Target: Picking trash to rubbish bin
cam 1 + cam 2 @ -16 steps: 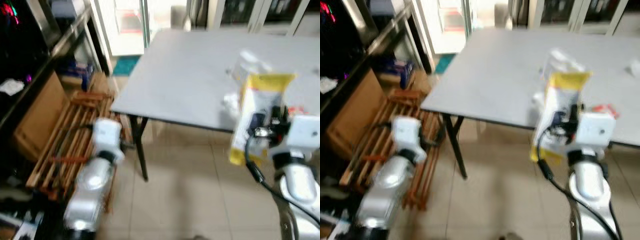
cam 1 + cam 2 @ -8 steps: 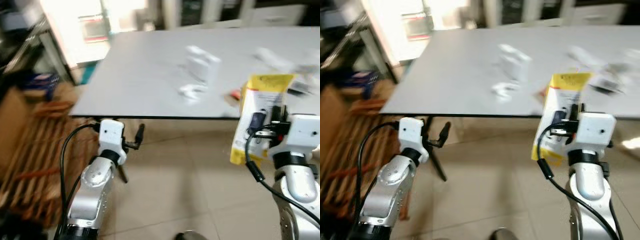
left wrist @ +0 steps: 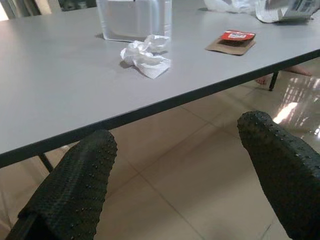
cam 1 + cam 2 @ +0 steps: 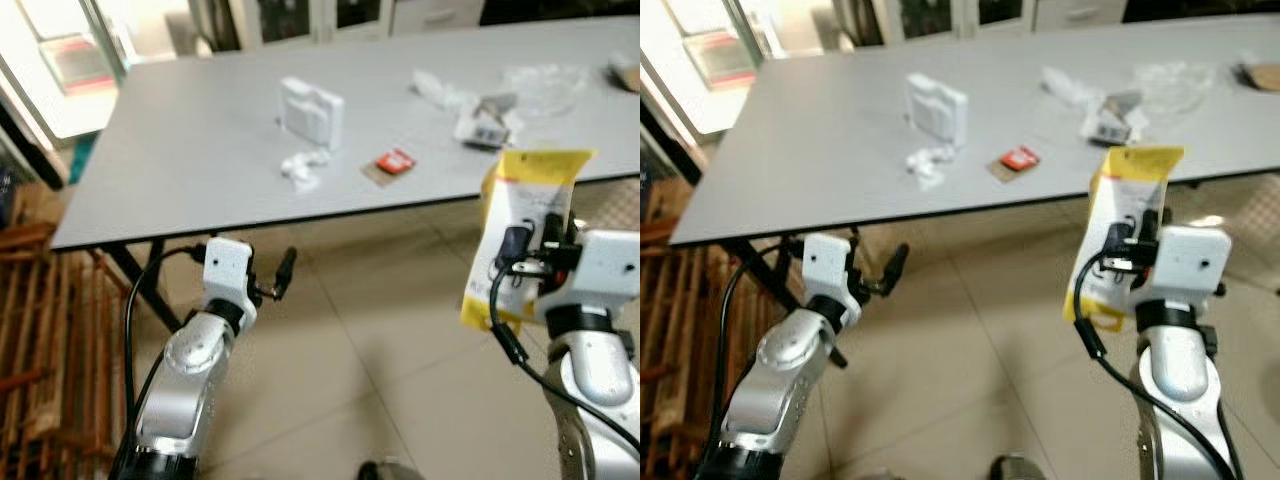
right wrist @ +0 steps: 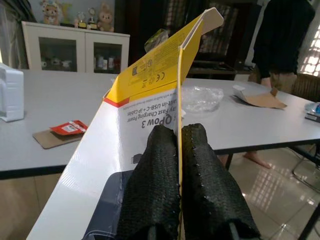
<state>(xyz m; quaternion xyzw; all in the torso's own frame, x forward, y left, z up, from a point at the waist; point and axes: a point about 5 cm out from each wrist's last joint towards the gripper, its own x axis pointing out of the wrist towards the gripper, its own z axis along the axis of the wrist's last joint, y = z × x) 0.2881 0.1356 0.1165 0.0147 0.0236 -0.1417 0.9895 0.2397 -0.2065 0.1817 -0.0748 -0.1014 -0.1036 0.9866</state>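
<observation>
Right gripper (image 5: 179, 150) fingers clench a flat yellow-and-white cardboard package (image 4: 520, 235). Left gripper (image 3: 175, 165) fingers hang released, facing the grey tabletop (image 4: 190, 150). Carrying underway; next, likely finding the bin.

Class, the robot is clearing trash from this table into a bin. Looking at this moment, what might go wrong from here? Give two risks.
1. The right gripper pinches the yellow and white package by a thin edge, so it may slip or swing while walking.
2. The left gripper is open, low beside the table edge; reaching for the crumpled tissue could knock the edge or the white box standing behind it.
</observation>
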